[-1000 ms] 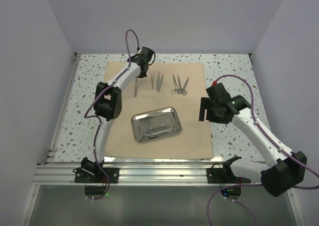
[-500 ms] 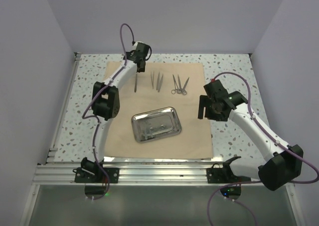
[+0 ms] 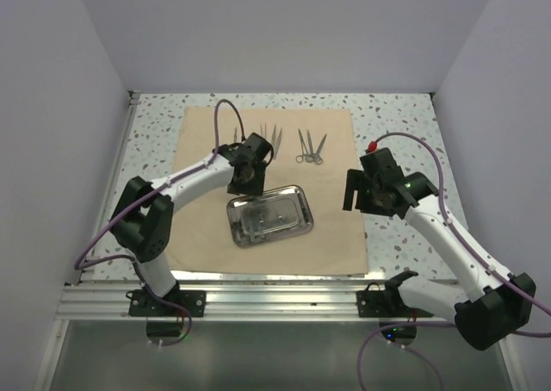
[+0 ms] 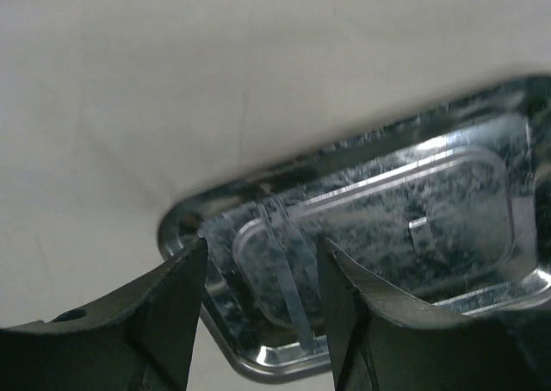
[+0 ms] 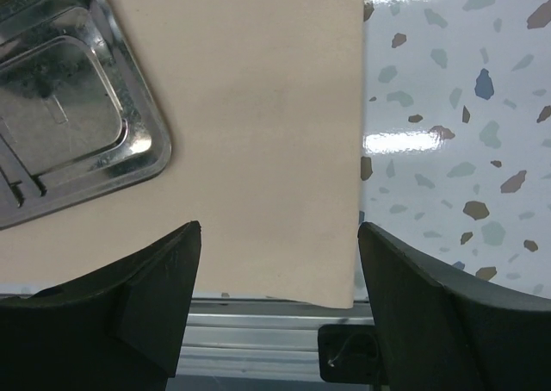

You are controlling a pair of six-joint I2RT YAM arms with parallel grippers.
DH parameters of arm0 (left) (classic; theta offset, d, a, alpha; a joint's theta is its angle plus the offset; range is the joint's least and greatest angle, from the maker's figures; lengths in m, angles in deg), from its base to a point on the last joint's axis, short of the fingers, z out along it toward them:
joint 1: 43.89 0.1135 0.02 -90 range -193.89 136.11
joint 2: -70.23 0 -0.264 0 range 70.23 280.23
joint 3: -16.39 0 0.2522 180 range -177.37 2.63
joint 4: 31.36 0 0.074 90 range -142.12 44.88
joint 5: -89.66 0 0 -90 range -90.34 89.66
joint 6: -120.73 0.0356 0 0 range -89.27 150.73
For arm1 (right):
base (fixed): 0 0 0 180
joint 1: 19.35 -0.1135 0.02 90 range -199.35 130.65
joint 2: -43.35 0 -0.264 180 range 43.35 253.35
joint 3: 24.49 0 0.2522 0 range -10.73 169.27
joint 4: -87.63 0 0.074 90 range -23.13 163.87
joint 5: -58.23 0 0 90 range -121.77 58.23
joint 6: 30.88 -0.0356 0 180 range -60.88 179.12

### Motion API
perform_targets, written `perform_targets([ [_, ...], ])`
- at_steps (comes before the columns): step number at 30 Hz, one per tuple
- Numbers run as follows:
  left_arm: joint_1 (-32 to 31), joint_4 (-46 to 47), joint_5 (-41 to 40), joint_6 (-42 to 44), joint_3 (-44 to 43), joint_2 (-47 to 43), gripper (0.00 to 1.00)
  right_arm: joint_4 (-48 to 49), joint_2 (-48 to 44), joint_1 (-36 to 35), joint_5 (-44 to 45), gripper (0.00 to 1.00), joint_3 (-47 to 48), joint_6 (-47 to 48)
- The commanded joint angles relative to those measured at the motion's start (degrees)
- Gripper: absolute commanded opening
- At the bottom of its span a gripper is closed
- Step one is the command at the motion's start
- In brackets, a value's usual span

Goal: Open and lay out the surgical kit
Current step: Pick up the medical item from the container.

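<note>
Left arm folded low; left gripper (image 4: 260, 251) spread, empty, over far-left corner of steel tray (image 3: 269, 214), mid-cloth (image 3: 331, 227). Right gripper (image 5: 277, 232) spread, empty, above cloth's right edge. Only wrist views show finger gaps; left wrist view shows slim instrument (image 4: 288, 288) in tray.

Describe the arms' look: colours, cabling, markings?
Both the left arm and right arm have white links with chunky black joints. A purple cable loops along each. The right wrist carries a small red cap. The left end effector and right end effector have matte black, wedge-shaped fingers. No readable markings.
</note>
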Motion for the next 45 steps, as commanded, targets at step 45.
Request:
perform_targets([
  [45, -14.8, -0.8, 3.2, -25.1, 9.8, 5.5, 0.43, -5.5, -7.7, -0.2, -1.7, 0.78, -0.4, 4.2],
])
